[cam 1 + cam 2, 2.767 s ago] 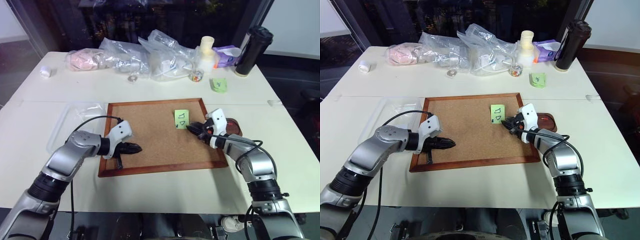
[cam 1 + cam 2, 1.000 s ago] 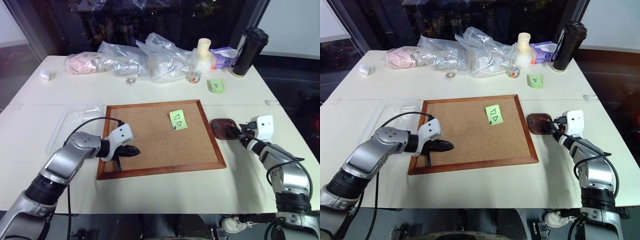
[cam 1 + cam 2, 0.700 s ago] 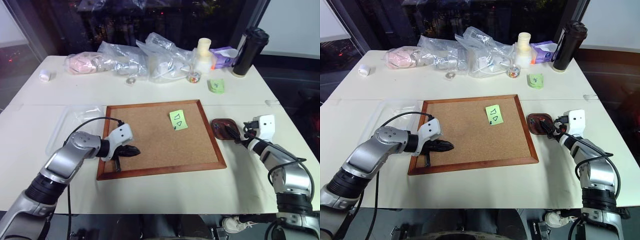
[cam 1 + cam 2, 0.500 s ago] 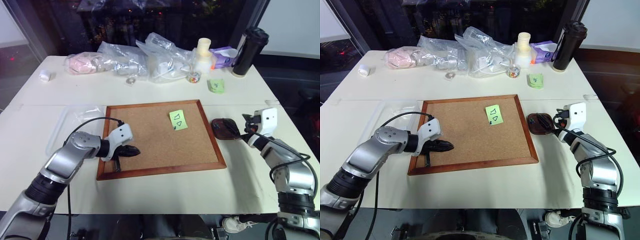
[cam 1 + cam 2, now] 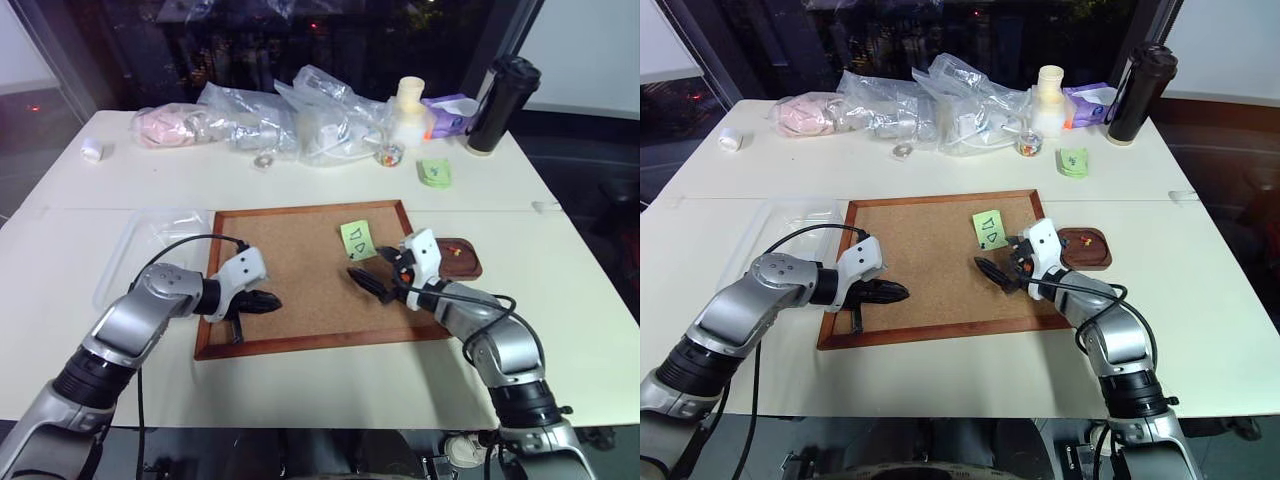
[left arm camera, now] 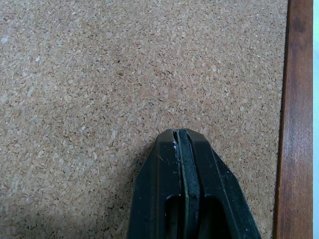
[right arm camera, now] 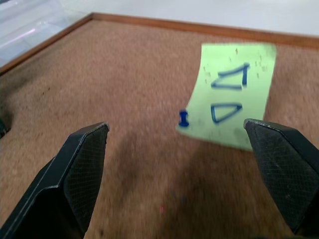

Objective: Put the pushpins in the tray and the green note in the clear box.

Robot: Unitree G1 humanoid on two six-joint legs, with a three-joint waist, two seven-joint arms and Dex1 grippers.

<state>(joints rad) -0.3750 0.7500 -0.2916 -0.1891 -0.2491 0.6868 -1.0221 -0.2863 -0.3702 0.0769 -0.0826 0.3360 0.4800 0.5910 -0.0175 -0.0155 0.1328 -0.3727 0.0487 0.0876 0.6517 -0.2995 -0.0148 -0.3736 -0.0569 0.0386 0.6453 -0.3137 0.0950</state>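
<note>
The right gripper (image 5: pixel 998 270) has swung back from the tray (image 5: pixel 1087 250) to the cork board (image 5: pixel 300 300), fingers spread wide and empty, aimed at the blue pin (image 7: pixel 184 118) at the green note's (image 7: pixel 231 93) corner. Pins lie in the tray, so this one looks like the last holding the note. The left gripper (image 5: pixel 268 300) rests on the board, fingers closed on nothing. The clear box (image 5: pixel 130 255) waits left of the board. Bags (image 5: pixel 300 110) and a bottle (image 5: pixel 497 90) crowd the white table's (image 5: pixel 300 380) far edge, before dark windows.
</note>
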